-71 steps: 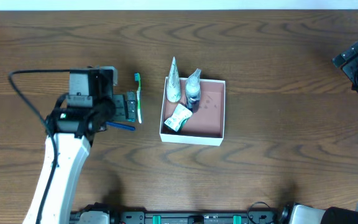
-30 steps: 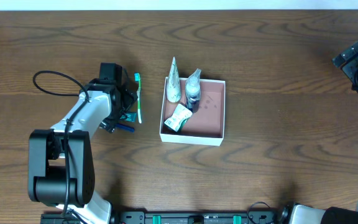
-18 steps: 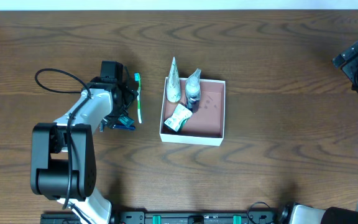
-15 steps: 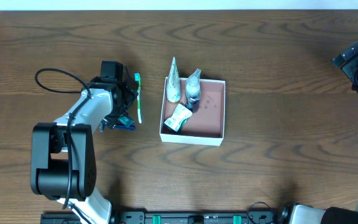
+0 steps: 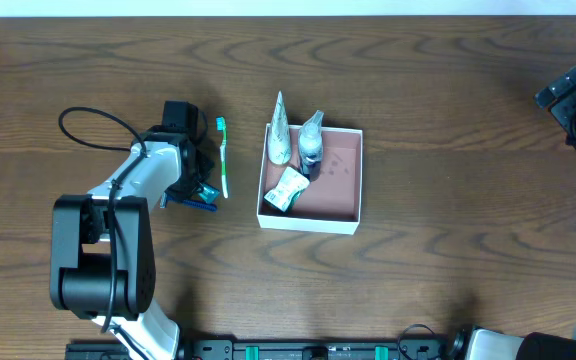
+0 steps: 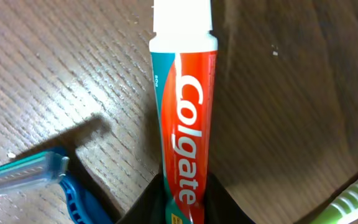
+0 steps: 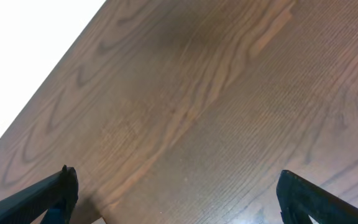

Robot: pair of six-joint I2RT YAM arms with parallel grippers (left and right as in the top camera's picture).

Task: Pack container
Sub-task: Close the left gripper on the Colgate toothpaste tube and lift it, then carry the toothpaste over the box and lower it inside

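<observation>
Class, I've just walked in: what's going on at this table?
The left pincer is shut on the tail of a Colgate toothpaste tube, beside a blue razor and a green toothbrush lying on the table. The container to their right already holds three small items. The right pincer hangs open, empty, off to the side.

Toothbrush (image 5: 223, 160) left of container (image 5: 308, 222); toothpaste (image 6: 182, 124) between razor (image 6: 36, 174) and toothbrush.

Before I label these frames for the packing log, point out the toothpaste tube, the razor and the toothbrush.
toothpaste tube (image 6: 182, 124), left wrist view, on its red printed body.
razor (image 6: 27, 174), left wrist view, on its pale blade head.
toothbrush (image 5: 224, 162), overhead view, on the middle of its handle.
</observation>
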